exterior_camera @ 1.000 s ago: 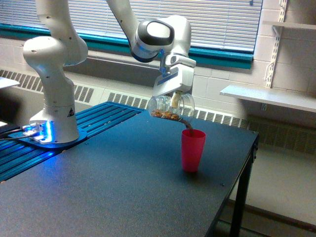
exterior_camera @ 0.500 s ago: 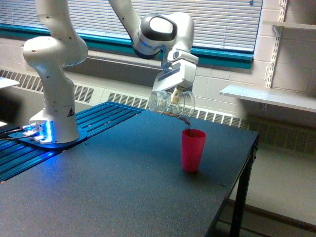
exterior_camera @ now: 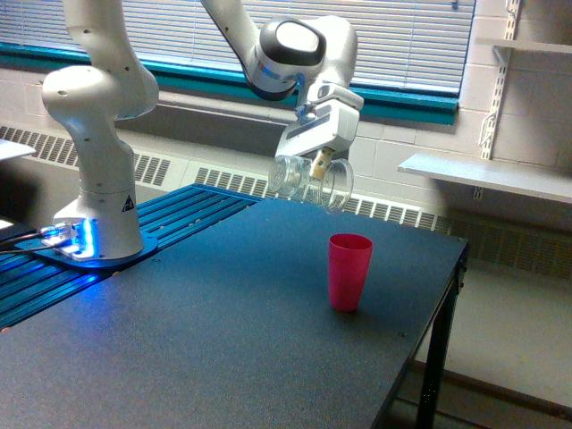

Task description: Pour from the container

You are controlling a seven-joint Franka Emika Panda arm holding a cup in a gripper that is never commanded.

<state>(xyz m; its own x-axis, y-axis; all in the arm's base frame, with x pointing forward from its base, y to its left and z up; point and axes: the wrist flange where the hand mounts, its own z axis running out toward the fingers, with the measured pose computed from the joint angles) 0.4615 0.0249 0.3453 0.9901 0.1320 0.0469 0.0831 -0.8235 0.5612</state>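
The container [exterior_camera: 308, 181], a clear ribbed jar with a handle, hangs tipped on its side above the dark table, its mouth toward the exterior view's right and slightly down. It looks empty. My gripper [exterior_camera: 318, 164] is shut on the container from above. A pink cup [exterior_camera: 349, 272] stands upright on the table below and to the right of the container's mouth. Nothing falls between them.
The arm's white base [exterior_camera: 96, 210] stands on a blue lit platform at the left. The dark table [exterior_camera: 223, 340] ends at its right edge [exterior_camera: 447, 295] near the cup. A white wall shelf [exterior_camera: 487, 174] sits at the right.
The stream of brown contents into the pink cup has stopped and the container has emptied. The gripper with the container has risen and tilted further.
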